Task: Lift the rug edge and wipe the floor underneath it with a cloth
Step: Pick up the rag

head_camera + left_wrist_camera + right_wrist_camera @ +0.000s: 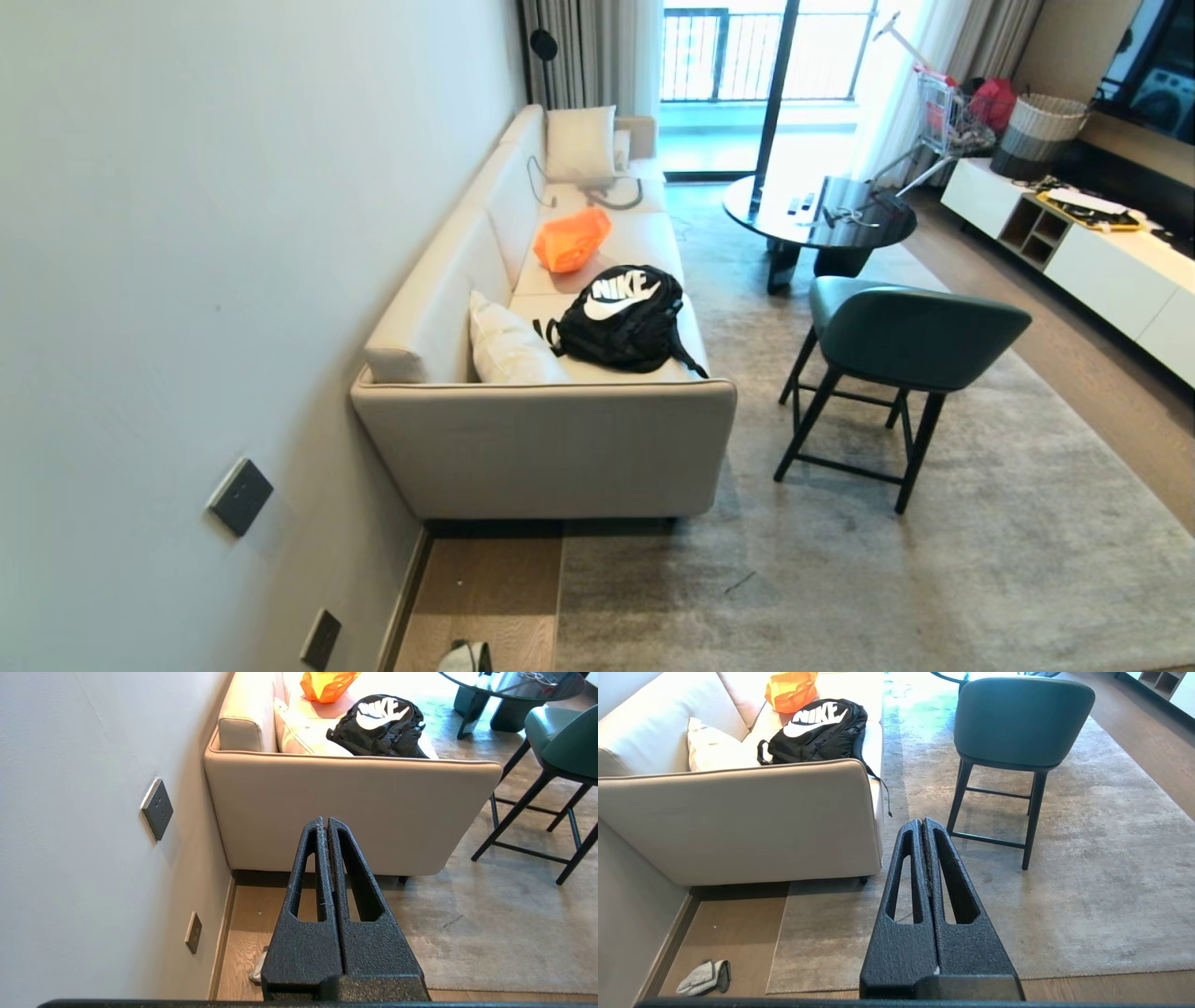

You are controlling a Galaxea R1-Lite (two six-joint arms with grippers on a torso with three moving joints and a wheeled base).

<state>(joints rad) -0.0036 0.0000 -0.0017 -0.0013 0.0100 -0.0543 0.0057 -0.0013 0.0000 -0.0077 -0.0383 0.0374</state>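
Rug edge (777, 942) lying flat on the floor (733, 933), its square corner near the sofa (738, 821) end; cloth (704, 977) crumpled on bare planks beside the baseboard, just apart from the rug; left gripper (325, 823) and right gripper (922, 823) both raised well clear, fingers pressed together, holding nothing; the rug looks limp yet heavy, and the sofa seems to stand on it, so it is probably best pinched at the free corner; the cloth looks light and soft, likely gathered by a raised fold; nothing yet lifted or wiped
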